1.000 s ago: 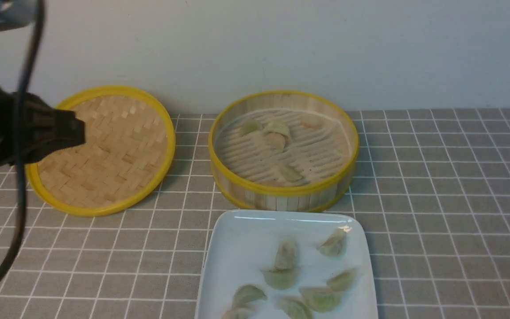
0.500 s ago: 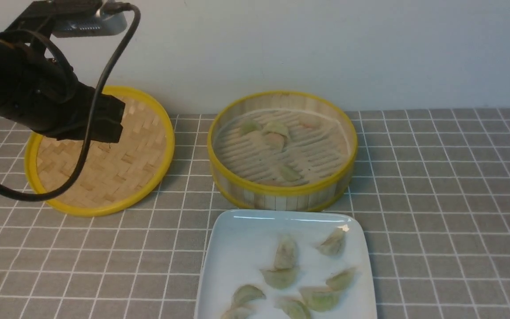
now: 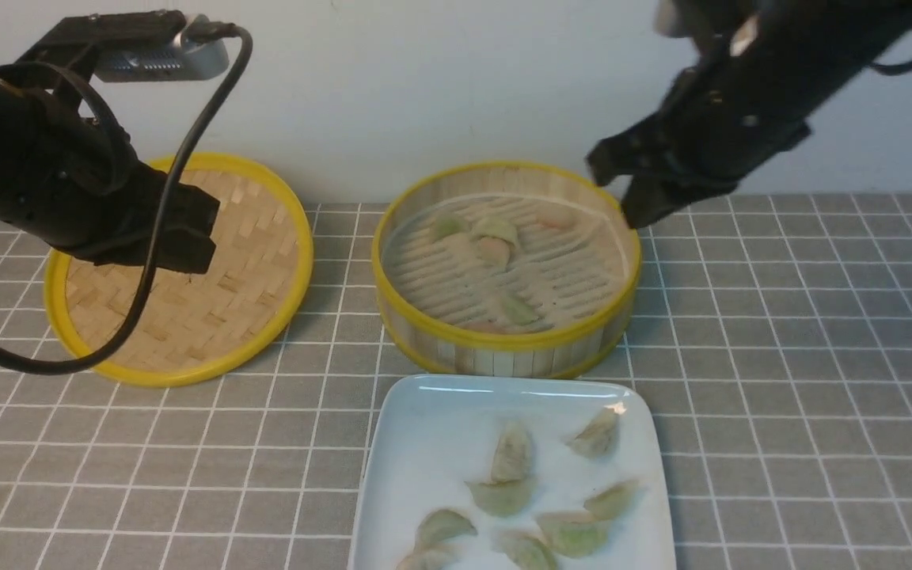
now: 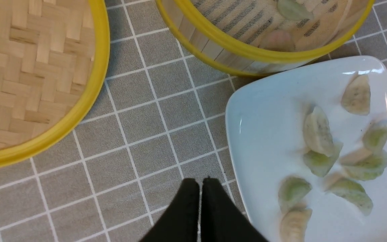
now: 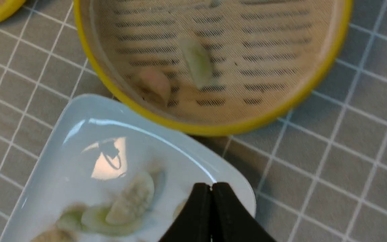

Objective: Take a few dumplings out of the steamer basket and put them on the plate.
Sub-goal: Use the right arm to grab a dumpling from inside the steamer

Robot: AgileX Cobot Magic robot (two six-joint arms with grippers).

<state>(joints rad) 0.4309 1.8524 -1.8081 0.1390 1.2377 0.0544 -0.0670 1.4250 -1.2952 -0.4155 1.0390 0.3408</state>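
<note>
A: What changed on your side?
B: Your right tool (image 5: 211, 187) has come into the front view; half a second ago it wasn't there. It's now above the far right part of the steamer basket's (image 3: 503, 340) rim. Your left tool (image 4: 200, 183) is off to the basket's left, over the woven lid (image 3: 187, 277), hardly moved over that half second.
A: Holding anything?
B: No. Both tools clenched on nothing, fingertips together.
A: Dumplings?
B: Some in the basket: one dumpling (image 3: 518, 309) toward its near side, a pinkish one (image 5: 156, 80) close by against the near wall, a cluster farther back. More sit on the plate (image 3: 424, 419), just in front of the basket, e.g. the dumpling (image 3: 594, 434) nearest its far right corner. Basket and plate contents look the same as a second ago.
A: Meaning?
B: "A few" looks met already, my read. Right arm is probably coming in for another. If so, you'd open that tool before lowering it, and mind the rim. Wrappers look soft, so grip lightly.
A: Any labels?
B: No brand or writing I can read on basket, plate, lid or arms.
</note>
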